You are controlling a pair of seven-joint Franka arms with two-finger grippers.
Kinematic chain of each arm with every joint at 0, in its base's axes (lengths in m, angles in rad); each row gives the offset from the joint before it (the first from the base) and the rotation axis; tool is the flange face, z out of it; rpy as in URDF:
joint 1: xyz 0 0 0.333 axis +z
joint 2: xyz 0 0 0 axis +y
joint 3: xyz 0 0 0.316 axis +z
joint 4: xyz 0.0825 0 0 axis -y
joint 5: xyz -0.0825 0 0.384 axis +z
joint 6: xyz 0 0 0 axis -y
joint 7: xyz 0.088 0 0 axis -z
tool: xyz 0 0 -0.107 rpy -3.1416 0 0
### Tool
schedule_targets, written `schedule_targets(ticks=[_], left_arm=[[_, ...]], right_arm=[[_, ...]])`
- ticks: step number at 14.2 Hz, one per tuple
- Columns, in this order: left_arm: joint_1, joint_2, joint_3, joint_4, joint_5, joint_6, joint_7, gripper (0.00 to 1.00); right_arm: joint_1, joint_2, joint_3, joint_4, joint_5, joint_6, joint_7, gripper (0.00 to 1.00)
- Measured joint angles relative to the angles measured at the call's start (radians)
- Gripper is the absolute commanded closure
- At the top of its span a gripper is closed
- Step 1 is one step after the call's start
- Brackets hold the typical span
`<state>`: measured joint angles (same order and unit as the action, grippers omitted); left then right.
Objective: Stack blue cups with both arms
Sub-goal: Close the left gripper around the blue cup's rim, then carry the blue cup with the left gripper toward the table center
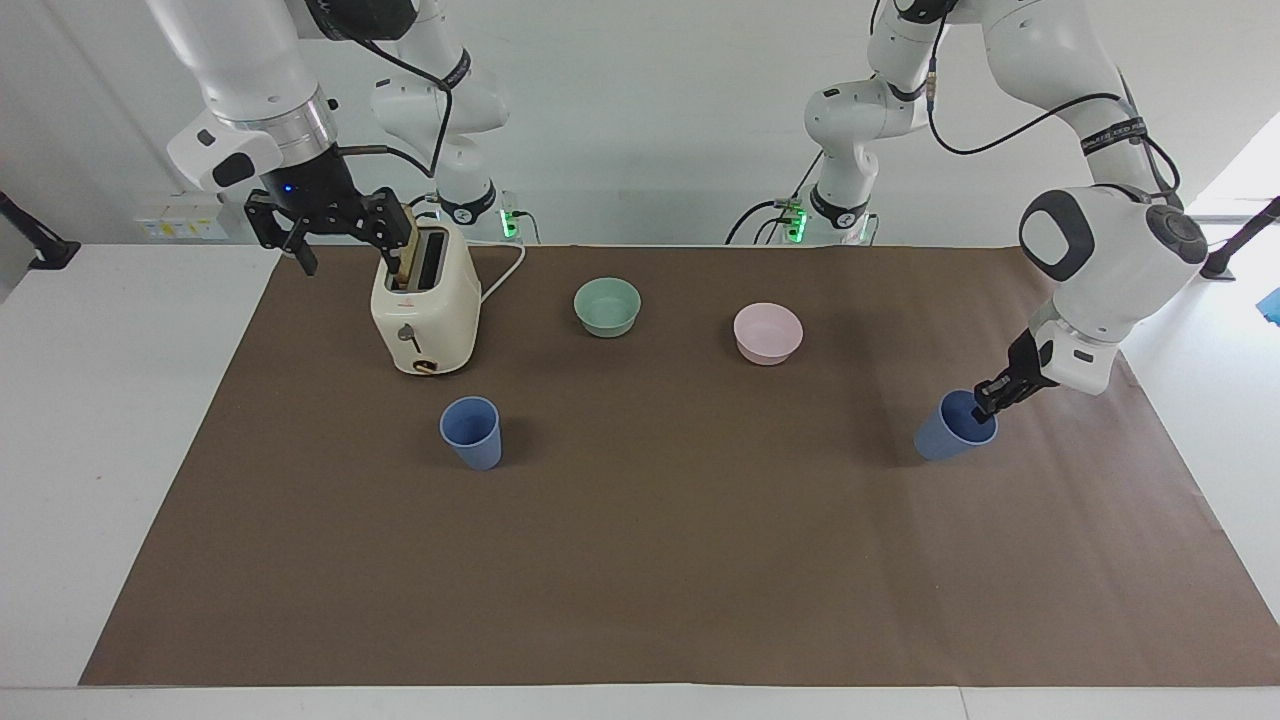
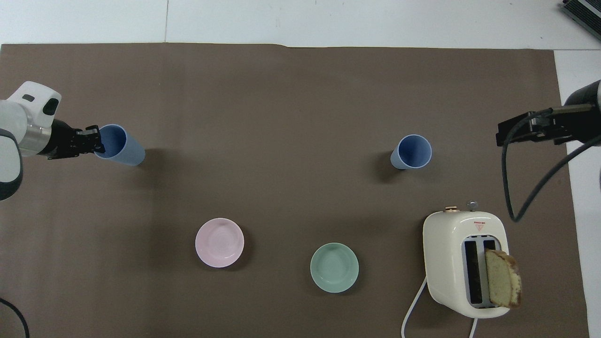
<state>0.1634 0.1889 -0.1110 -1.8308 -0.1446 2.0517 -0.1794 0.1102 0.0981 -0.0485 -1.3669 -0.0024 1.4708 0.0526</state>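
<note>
Nearest the robots, at the right arm's end of the table point(image 1: 120, 420), the cream toaster point(image 1: 425, 305) stands on the brown mat point(image 1: 650, 560) with a slice of bread point(image 2: 502, 278) upright in one slot and its white cord point(image 1: 503, 272) trailing toward the robots. The right end effector point(image 1: 325, 225) hangs high above the table, farther from the robots than the toaster, over the mat's edge, its fingers spread wide with nothing between them; this arm waits. A little farther from the robots and toward the middle sit the mint-green bowl point(image 1: 607, 306) and, beside it toward the left arm's end, the pink bowl point(image 1: 768, 332), the two well apart from each other. Farther out again come the two blue cups. One blue cup point(image 1: 471, 432) stands upright with its mouth up, just farther from the robots than the toaster, apart from both end effectors. The other blue cup point(image 1: 950, 427) is at the left arm's end of the mat, tilted, its mouth leaning toward the left arm while its base points toward the middle of the table. The left end effector point(image 1: 990, 398) reaches down to that cup's raised rim and is pressed together on the rim wall, one finger inside the mouth and one outside, pinching it.
</note>
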Motion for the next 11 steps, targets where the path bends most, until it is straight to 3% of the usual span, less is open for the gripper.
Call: schedule_targets(ticks=[4, 11], left_arm=[[-0.025, -0.042, -0.052, 0.064, -0.002, -0.064, -0.118, 1.0], [-0.338, -0.052, -0.069, 0.059, 0.035, -0.021, -0.586, 1.0]], right_arm=[[0.0, 0.0, 0.0, 0.0, 0.0, 0.0, 0.0, 0.0], [0.0, 0.0, 0.0, 0.0, 0.0, 0.0, 0.0, 0.0]])
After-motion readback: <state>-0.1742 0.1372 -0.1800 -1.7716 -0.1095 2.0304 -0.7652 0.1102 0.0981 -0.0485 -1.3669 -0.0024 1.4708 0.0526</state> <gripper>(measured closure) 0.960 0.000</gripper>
